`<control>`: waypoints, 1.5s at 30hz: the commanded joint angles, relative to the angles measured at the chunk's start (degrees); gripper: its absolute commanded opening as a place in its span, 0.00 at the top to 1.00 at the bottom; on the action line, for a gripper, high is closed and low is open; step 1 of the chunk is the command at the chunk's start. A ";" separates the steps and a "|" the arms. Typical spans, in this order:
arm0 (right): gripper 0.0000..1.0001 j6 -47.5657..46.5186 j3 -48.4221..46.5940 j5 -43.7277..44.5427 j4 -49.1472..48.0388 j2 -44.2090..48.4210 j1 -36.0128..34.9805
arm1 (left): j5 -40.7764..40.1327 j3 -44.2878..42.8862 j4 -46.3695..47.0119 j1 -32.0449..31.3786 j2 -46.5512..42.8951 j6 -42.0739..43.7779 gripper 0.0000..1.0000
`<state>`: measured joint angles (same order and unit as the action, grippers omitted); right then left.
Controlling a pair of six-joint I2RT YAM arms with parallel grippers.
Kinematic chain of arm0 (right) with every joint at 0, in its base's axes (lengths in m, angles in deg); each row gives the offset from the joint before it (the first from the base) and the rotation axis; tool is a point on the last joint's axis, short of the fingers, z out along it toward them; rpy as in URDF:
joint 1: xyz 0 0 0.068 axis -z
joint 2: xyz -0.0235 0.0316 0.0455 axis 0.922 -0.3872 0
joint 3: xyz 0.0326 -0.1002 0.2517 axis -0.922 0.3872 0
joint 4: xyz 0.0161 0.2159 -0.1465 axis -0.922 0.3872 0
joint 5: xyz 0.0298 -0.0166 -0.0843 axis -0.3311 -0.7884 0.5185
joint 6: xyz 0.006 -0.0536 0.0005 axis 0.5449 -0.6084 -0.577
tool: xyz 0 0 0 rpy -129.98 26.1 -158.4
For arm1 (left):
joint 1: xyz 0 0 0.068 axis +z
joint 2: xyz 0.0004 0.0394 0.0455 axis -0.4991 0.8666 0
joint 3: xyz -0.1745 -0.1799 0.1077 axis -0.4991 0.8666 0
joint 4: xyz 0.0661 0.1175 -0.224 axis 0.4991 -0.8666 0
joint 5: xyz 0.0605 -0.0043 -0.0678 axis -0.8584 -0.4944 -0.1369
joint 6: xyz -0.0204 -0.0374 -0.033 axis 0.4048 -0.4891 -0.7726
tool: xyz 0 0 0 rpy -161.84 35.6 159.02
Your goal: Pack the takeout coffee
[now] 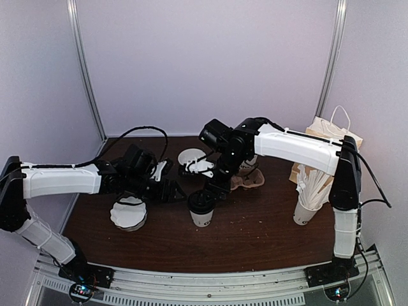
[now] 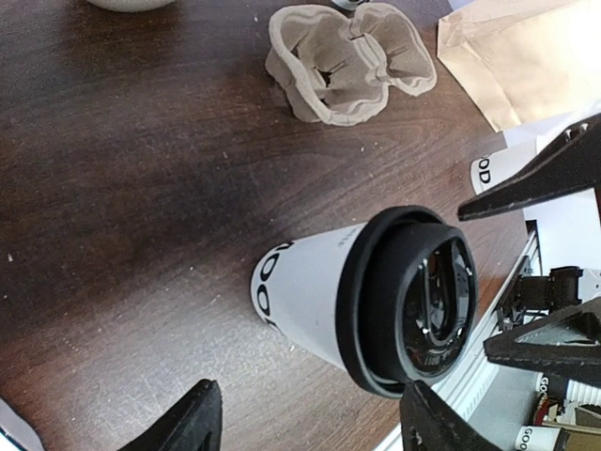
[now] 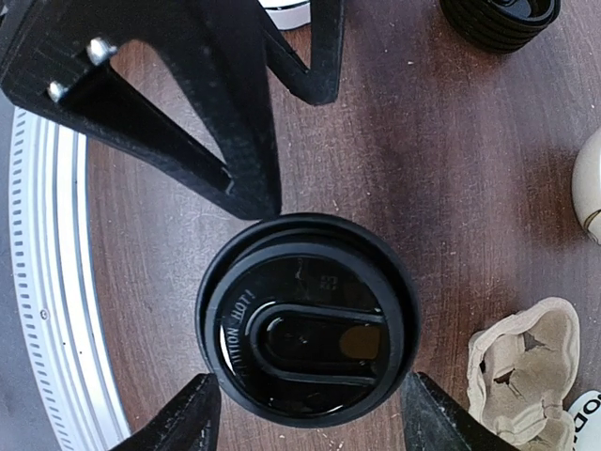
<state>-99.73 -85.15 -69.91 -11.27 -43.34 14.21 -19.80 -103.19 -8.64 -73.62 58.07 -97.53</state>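
Our left gripper and right gripper are both part open; we'd grab the takeout coffee below its lid, gently.

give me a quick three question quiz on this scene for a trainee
1. True or false: the takeout coffee wears its black lid.
2. The cardboard carrier holds: A) nothing B) one cup C) two cups.
3. Which gripper is directly above the lid: left gripper or right gripper?
Key: 1 true; 2 A; 3 right gripper.
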 commanded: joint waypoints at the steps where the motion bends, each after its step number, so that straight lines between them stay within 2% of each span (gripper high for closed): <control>1: 0.31 0.57 -0.91 1.95 0.50 -1.34 -0.47 | 2.42 -0.27 5.46 0.61 2.36 -1.07 0.32; 20: 0.32 0.35 -3.94 4.35 2.14 -1.21 -1.73 | 1.98 2.05 7.89 1.14 5.18 -1.78 0.35; 35: 0.26 -0.23 -3.25 3.79 3.05 -4.18 -1.96 | 2.48 2.47 7.23 1.14 5.62 -1.09 0.35; 40: 0.34 -0.31 -1.49 3.56 2.73 -4.73 -2.01 | 1.58 4.25 5.71 1.14 5.80 0.46 0.36; 45: 0.43 -0.40 2.52 3.57 1.60 -4.22 -2.01 | -1.99 11.01 8.42 1.14 6.86 2.16 0.40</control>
<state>-99.86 -86.79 -66.56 -10.77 -45.97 12.87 -17.20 -98.62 2.40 -72.61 62.51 -98.23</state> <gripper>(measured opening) 0.594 0.613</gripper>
